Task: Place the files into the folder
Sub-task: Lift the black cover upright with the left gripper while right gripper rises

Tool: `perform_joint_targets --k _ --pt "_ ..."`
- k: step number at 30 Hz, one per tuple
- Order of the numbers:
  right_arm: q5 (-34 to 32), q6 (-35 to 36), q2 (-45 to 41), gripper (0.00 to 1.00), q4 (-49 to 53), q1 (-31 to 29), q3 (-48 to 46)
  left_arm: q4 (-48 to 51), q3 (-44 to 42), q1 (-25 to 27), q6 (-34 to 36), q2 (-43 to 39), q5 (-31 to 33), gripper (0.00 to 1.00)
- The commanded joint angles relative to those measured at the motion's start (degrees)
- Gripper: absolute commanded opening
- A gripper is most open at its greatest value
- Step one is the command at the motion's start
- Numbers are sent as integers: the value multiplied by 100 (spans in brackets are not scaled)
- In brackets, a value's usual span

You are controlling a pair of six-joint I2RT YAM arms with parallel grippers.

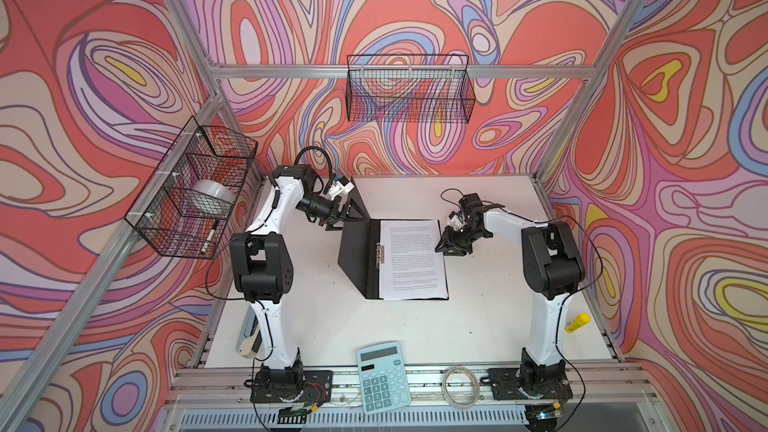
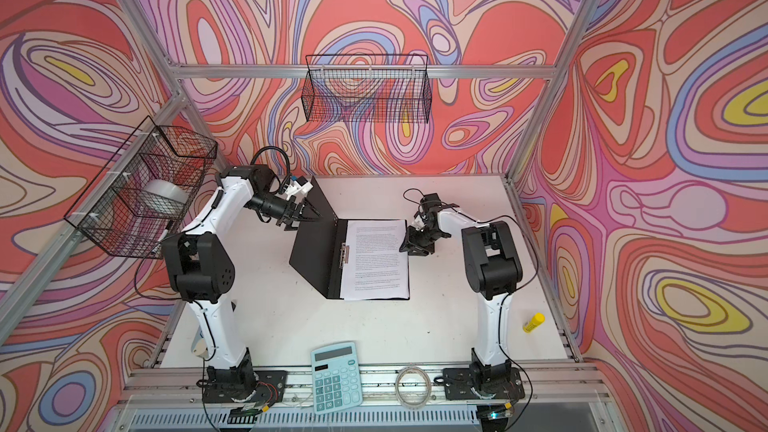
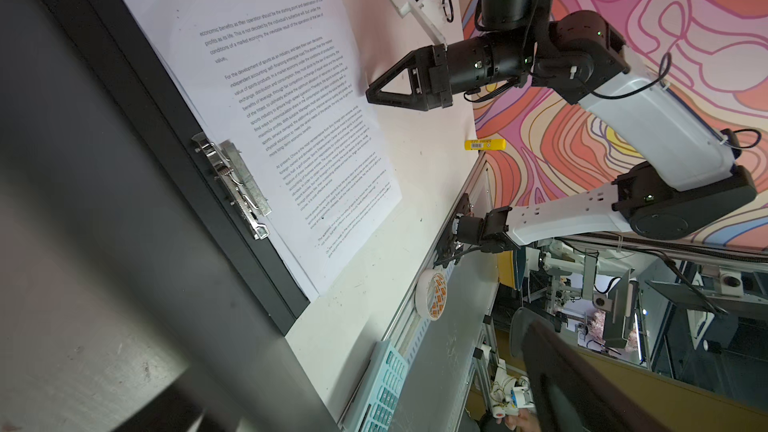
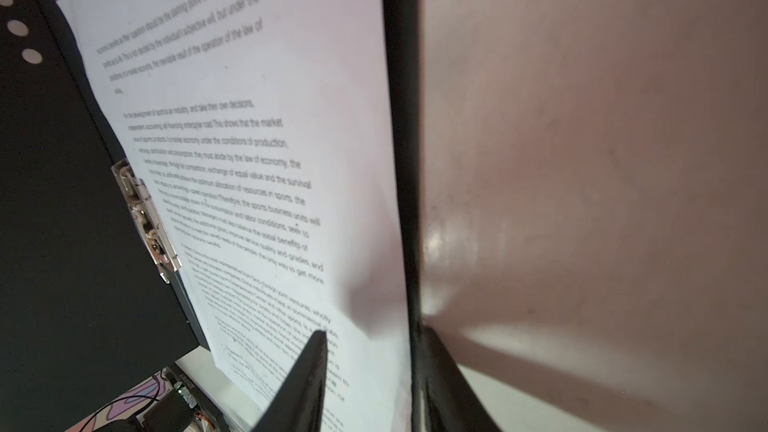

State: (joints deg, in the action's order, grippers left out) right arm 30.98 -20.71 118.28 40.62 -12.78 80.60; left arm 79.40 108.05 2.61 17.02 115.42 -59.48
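Observation:
The folder (image 1: 355,251) lies open mid-table in both top views. Its left cover (image 2: 311,255) is raised at a slant, black inside, with the metal clip (image 1: 380,253) at the spine. The files (image 1: 411,259), white printed sheets, lie flat on its right half. My left gripper (image 1: 353,218) is open at the raised cover's far top corner. In the left wrist view that cover's grey outside (image 3: 83,243) fills one side and one finger (image 3: 582,384) stands well apart. My right gripper (image 4: 374,336) is open and straddles the folder's right edge, one fingertip (image 4: 320,340) on the files (image 4: 249,160).
A teal calculator (image 1: 384,376) and a clear tape ring (image 1: 459,386) lie on the front rail. A yellow glue stick (image 1: 577,322) lies at the table's right edge. Wire baskets hang on the left wall (image 1: 191,189) and the back wall (image 1: 409,89).

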Motion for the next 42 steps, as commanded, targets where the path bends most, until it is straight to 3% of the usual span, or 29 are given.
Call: perform_joint_targets --k 1,21,31,36,42 --pt "-307 -123 267 39 209 -120 -308 173 218 94 -21 -219 -107 100" --pt "-1080 -166 -223 43 435 -91 73 242 574 196 -128 -91 -20 100" --pt "-1081 -57 -520 44 726 62 482 357 784 256 -94 -42 -46 100" --pt "-656 -192 -915 44 664 82 578 409 805 360 -6 -45 2 100" --pt "455 -502 -1190 44 350 82 701 458 960 609 46 3 75 100"
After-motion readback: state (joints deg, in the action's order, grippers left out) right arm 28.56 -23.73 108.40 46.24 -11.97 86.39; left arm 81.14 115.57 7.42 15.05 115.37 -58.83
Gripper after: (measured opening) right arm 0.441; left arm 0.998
